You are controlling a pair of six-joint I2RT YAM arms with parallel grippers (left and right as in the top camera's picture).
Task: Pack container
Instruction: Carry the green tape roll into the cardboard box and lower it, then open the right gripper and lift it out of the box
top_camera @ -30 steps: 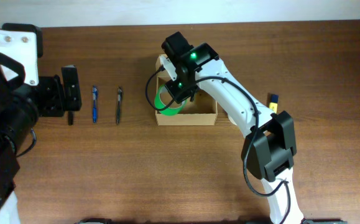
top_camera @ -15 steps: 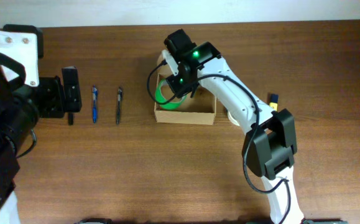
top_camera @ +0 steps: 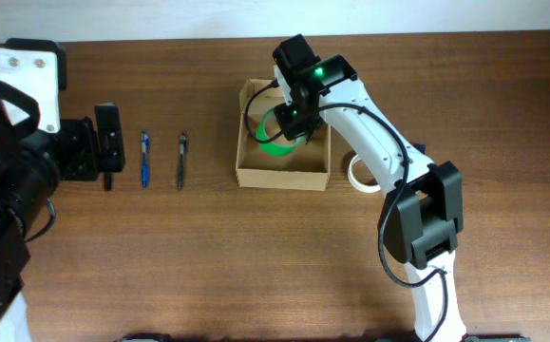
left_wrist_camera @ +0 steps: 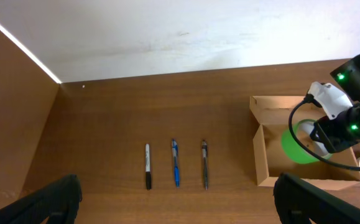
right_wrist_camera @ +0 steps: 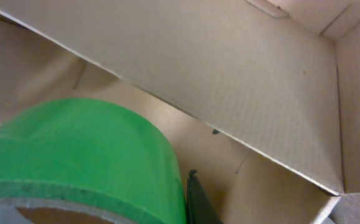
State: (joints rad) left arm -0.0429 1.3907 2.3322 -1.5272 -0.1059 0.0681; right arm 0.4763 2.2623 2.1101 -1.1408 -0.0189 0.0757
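The container (top_camera: 284,179) sits open-side up in the middle of the bench (top_camera: 161,266). Its body's longer side runs left to right in the overhead view, and its flap lid is hinged on the far side and thrown back toward the wall.

There is one container and two tape rolls, a green roll (top_camera: 273,136) and a white roll (top_camera: 352,173). Three pens lie in a row to its left: a white-and-black pen (left_wrist_camera: 147,168), a blue pen (left_wrist_camera: 175,163) and a dark pen (left_wrist_camera: 204,165).

The right claw (top_camera: 286,125) is closed on the green roll, inside the container. The left claw (left_wrist_camera: 177,202) is spread wide and holds nothing.

Since half a second ago the right claw has carried the green roll from the container's left part toward its middle and far side. This uncovers the flap and more of the white roll, which lies on the bench just right of the container
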